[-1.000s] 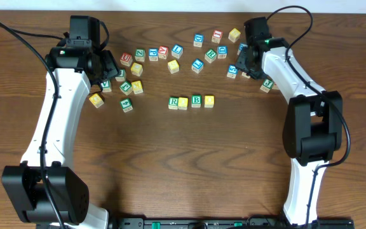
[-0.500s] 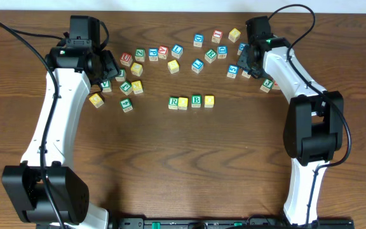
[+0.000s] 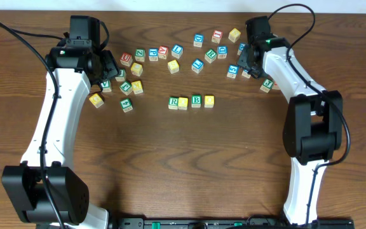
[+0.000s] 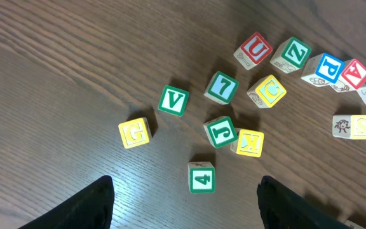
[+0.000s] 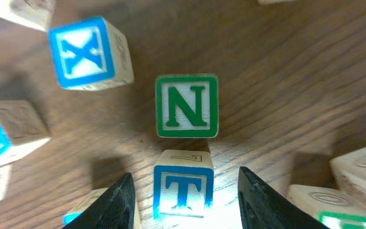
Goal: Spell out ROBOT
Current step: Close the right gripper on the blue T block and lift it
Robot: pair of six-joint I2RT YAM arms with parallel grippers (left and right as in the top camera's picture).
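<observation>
Our right tool (image 5: 184, 181) stands spread astride the T block (image 5: 182, 191); we must pinch it, then carry it toward seven o'clock.

Dark wooden table (image 3: 183, 165) — scattered alphabet cubes (image 3: 137, 69), a row of four (image 3: 196, 100) mid-table.

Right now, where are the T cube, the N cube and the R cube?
T cube (image 5: 183, 189), right wrist view, top face.
N cube (image 5: 187, 106), right wrist view, top face.
R cube (image 3: 173, 102), overhead view, top face.
</observation>
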